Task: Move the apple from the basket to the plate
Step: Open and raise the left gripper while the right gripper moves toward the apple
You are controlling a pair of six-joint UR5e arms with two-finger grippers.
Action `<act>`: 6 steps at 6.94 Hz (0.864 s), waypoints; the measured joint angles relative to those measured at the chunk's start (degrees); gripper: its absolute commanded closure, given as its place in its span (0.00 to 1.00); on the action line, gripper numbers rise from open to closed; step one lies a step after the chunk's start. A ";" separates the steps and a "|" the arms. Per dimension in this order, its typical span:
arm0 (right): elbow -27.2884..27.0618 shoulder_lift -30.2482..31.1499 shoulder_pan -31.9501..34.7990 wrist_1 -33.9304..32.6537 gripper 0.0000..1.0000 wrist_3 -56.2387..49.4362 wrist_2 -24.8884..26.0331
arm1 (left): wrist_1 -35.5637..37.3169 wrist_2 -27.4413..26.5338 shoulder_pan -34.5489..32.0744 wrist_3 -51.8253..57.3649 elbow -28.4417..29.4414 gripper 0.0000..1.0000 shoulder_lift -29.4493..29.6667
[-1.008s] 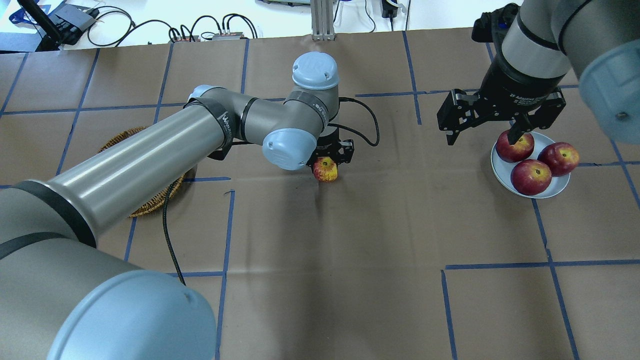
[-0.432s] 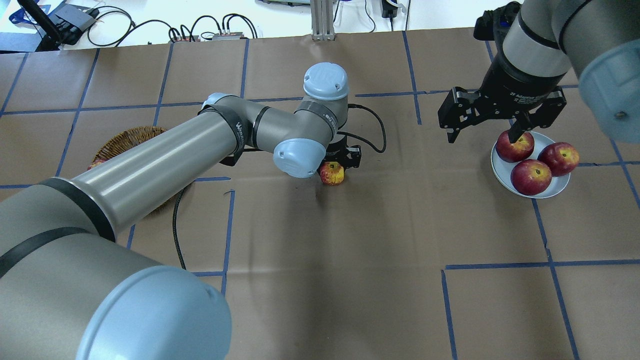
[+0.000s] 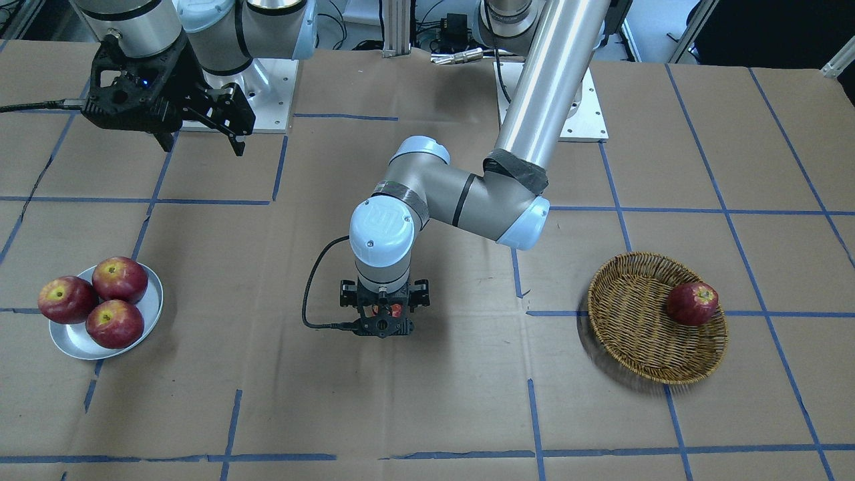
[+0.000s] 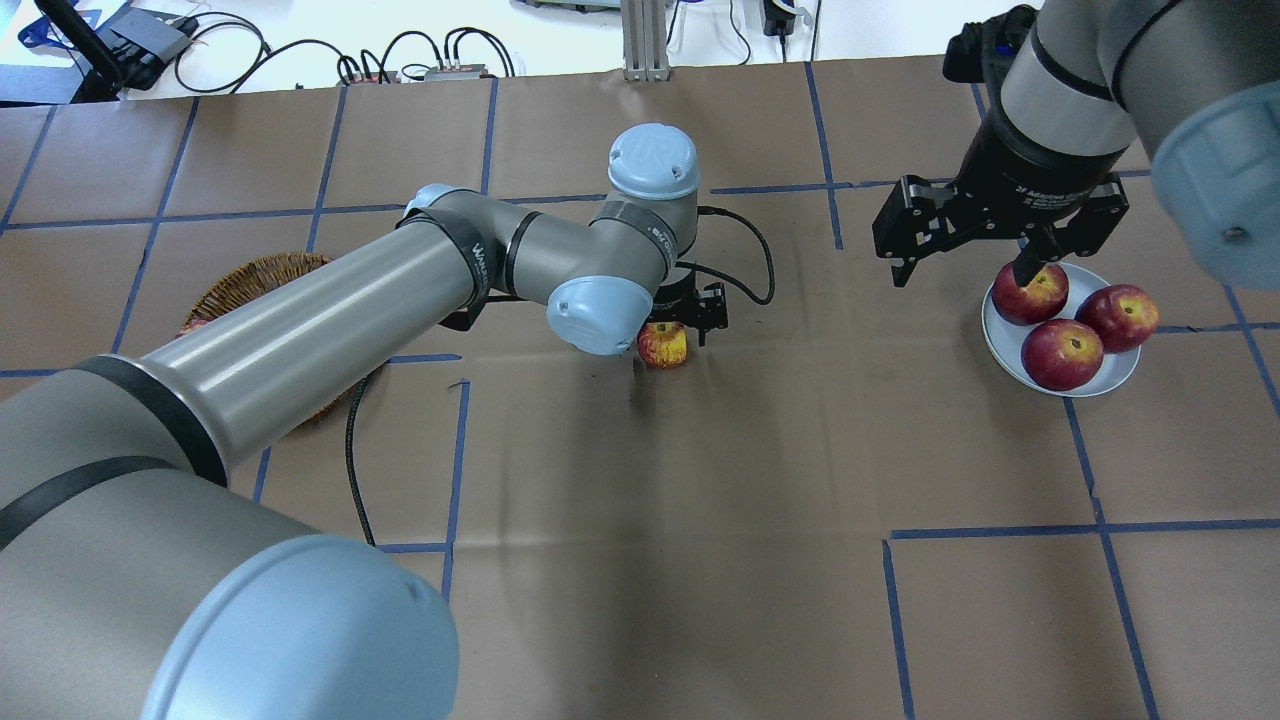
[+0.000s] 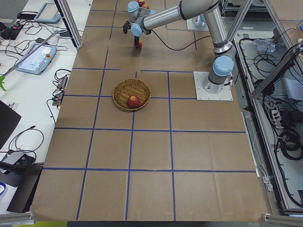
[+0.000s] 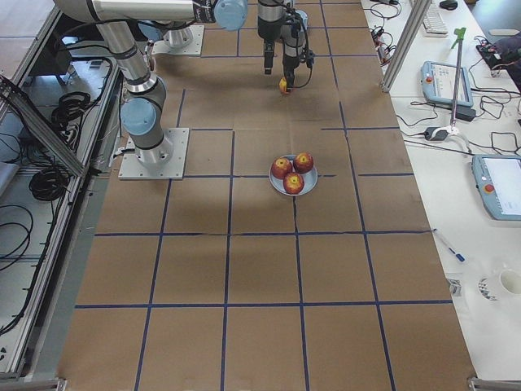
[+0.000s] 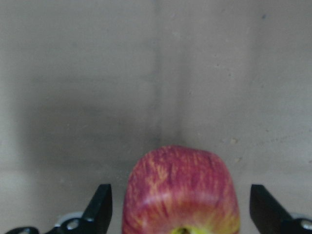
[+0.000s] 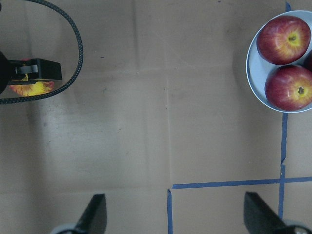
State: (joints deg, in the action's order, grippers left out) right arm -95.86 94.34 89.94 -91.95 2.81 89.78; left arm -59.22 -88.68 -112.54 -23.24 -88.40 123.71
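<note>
The streaky pinkish-red apple with its yellow top is at the table's middle, under my left gripper. In the left wrist view the apple sits between the spread fingers with a small gap on each side, so the gripper is open. The wicker basket at the left holds one dark-red apple. The silver-grey plate at the right carries three dark-red apples. My right gripper is open and empty, hovering by the plate's far left edge.
The left gripper's black cable loops over the table beside the wrist. The long left arm stretches over the basket in the overhead view. Blue tape lines cross the brown paper table cover.
My left arm moved to the right, away from the basket, with the apple under its gripper, then held still. My right gripper barely shifted.
</note>
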 measured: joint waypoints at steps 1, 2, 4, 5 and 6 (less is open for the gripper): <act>0.16 -1.02 0.15 -1.90 0.00 0.27 -0.06 | -2.09 -0.36 0.94 0.56 0.47 0.01 -2.83; 0.31 -2.09 0.60 -3.64 0.00 0.41 -0.06 | -5.92 -1.08 2.65 2.77 0.93 0.01 -6.38; 0.44 -3.73 2.20 -6.35 0.00 0.58 -0.01 | -13.92 -2.15 7.71 13.66 -0.22 0.01 -14.91; 0.43 -4.07 2.62 -7.01 0.00 0.80 -0.05 | -17.44 -2.25 10.38 18.42 -1.21 0.01 -18.93; 0.43 -4.43 2.86 -7.26 0.00 1.39 -0.33 | -20.29 -2.22 12.82 21.85 -2.17 0.01 -22.56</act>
State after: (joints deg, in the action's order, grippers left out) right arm -95.44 89.91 92.81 -99.20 4.20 89.45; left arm -79.51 -90.90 -99.72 -1.39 -90.57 101.15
